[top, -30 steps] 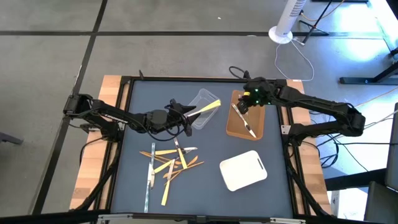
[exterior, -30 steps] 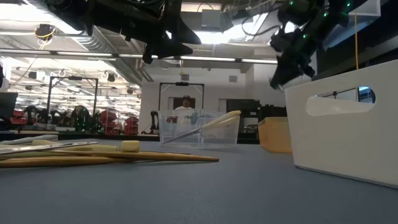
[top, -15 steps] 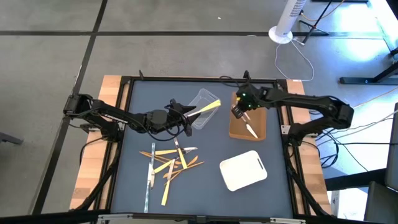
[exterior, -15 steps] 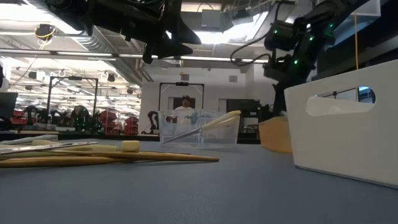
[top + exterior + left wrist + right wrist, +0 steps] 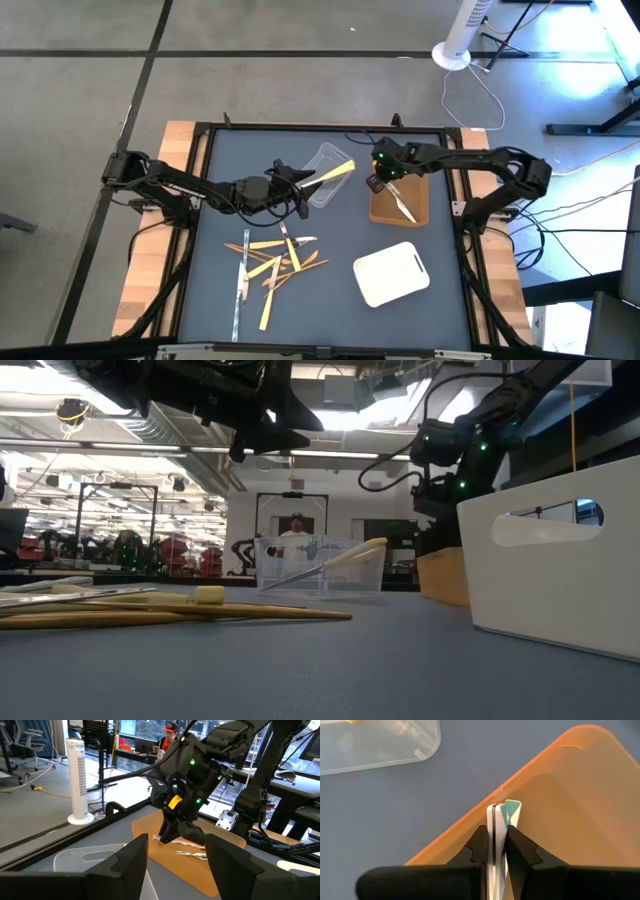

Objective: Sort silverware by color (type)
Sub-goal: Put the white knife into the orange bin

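Currently my right gripper (image 5: pixel 495 851) pinches a thin shiny silver utensil (image 5: pixel 494 827) over the flat orange-brown tray's (image 5: pixel 415 204) edge; my left gripper (image 5: pixel 300 183) hangs spread, empty, beside the clear plastic tub (image 5: pixel 322 175), pile of yellow, silver and brown sticks (image 5: pixel 270 270) unsorted.

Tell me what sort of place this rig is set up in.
Probably a robotics lab or workshop. The black-framed table stands on a bare floor, a white tower fan beside it; the low view shows a big hall with strip lights and a person standing far back.
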`<act>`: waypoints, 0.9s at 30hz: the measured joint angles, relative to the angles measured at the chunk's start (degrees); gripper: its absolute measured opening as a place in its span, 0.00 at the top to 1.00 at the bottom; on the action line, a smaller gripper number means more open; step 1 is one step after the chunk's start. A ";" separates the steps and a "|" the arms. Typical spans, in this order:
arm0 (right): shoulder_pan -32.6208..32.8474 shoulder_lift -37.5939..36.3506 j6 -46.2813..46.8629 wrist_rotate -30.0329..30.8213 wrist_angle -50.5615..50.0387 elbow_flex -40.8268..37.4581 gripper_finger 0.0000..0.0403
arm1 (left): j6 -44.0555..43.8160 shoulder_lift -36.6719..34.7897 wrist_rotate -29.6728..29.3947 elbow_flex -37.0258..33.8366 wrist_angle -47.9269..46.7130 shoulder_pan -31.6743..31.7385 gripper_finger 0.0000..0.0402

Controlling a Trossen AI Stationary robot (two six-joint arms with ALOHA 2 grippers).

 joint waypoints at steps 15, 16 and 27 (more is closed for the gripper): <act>0.00 5.51 0.02 0.01 0.66 0.00 0.92 | 0.00 0.00 0.01 0.00 0.00 0.00 0.52; 0.00 5.89 0.02 0.03 0.65 0.00 0.92 | 0.00 0.00 0.00 0.00 0.00 0.00 0.52; 0.02 6.73 0.02 0.23 2.75 0.00 0.92 | 0.00 0.00 0.01 0.00 0.00 0.00 0.52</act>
